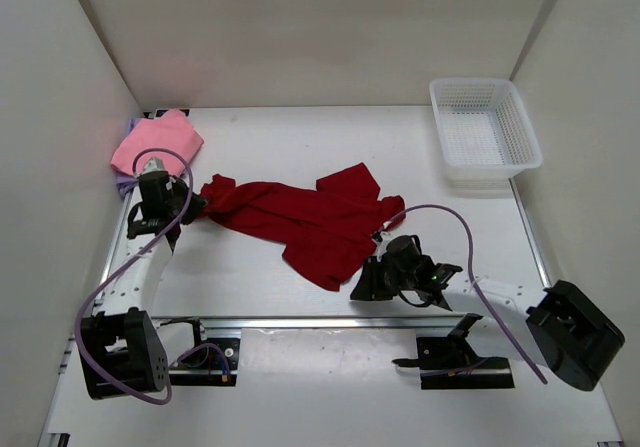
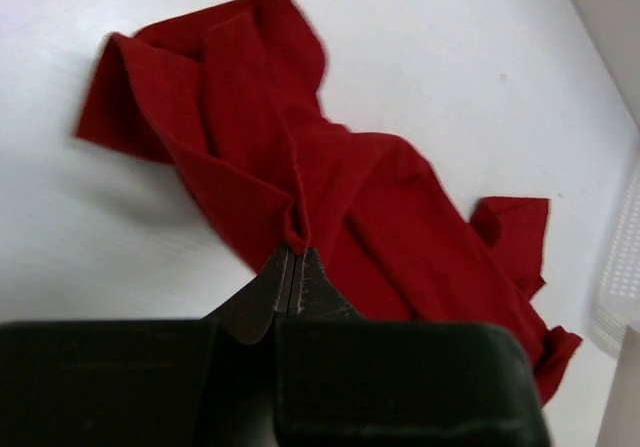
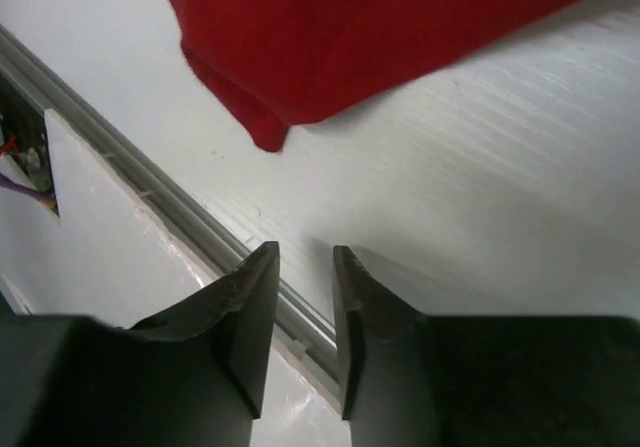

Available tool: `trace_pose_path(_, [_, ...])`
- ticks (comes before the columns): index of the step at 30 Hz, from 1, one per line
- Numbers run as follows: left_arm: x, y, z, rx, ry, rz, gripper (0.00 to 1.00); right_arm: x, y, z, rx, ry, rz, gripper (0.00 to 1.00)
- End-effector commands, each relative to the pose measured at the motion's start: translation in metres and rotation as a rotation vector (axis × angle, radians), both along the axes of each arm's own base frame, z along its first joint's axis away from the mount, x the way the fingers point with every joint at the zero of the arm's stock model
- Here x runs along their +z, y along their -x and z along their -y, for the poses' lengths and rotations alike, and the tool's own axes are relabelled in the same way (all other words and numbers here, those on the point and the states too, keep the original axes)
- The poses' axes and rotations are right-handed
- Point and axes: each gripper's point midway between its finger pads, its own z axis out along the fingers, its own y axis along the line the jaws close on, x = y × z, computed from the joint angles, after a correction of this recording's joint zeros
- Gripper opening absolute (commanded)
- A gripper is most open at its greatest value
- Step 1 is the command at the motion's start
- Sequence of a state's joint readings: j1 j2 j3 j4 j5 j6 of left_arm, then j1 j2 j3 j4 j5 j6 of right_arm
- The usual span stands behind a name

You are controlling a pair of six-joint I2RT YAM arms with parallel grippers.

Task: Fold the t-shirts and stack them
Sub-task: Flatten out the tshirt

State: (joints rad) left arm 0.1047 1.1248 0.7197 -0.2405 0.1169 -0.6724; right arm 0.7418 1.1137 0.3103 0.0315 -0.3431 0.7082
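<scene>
1. The table (image 1: 300, 137) carries everything. A white basket (image 1: 485, 132) sits at its far right corner, well apart from the cloth, and I judge it plays no part in this step.
2. The dark red shirt (image 1: 300, 222) lies across the middle of the table, loose and rumpled, not yet folded. Its long axis runs left to right. One end reaches left, and a hem corner sags toward the near edge on the right.
3. The pink shirt (image 1: 155, 145) lies in the far left corner on top of the lavender shirt (image 1: 123, 179), which shows only as a sliver at the edges. I take that corner as the stacking spot.
4. My left gripper (image 2: 295, 252) is clenched on the left end of the dark red shirt. Its wrist view shows a pinched ridge of fabric rising into the closed tips, and the rest of the shirt runs away from them.
5. My right gripper (image 3: 305, 252) is released, with the jaws parted and nothing between them. It hovers low over the table, just short of the rail at the near edge. The hem corner lies ahead of the fingertips, apart from them and not touching.
6. The coming move turns on that gap, as I judge it. The hem corner lies just to the left of the right gripper, and the right arm is much the nearer while the left is occupied. I would reach left along the near edge and close on the corner. The risk is catching only one layer.
</scene>
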Motion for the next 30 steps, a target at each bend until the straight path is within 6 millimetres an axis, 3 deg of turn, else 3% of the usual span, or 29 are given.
trace_pose_path(1, [0.005, 0.01, -0.016, 0.028, -0.049, 0.006, 0.0, 0.012, -0.027, -0.016, -0.072, -0.037, 0.068, 0.3])
trace_pose_path(5, [-0.002, 0.014, -0.016, 0.018, -0.043, -0.004, 0.0, 0.003, -0.037, -0.018, -0.112, 0.005, 0.06, 0.38])
trace_pose_path(11, [-0.008, 0.014, -0.008, -0.001, 0.0, -0.004, 0.0, -0.009, -0.043, -0.026, -0.13, 0.087, 0.059, 0.33])
trace_pose_path(19, [0.012, 0.01, 0.003, -0.033, -0.011, 0.049, 0.0, -0.027, -0.033, -0.026, -0.115, 0.208, 0.036, 0.27])
trace_pose_path(21, [0.013, 0.012, 0.005, -0.039, -0.003, 0.06, 0.0, -0.022, -0.042, -0.032, -0.119, 0.23, 0.061, 0.24])
trace_pose_path(22, [0.014, 0.012, 0.005, -0.036, -0.007, 0.064, 0.0, -0.028, -0.033, -0.025, -0.105, 0.278, 0.038, 0.23])
trace_pose_path(30, [0.015, 0.011, 0.009, -0.05, -0.034, 0.069, 0.0, -0.029, -0.02, -0.019, -0.126, 0.371, 0.03, 0.29])
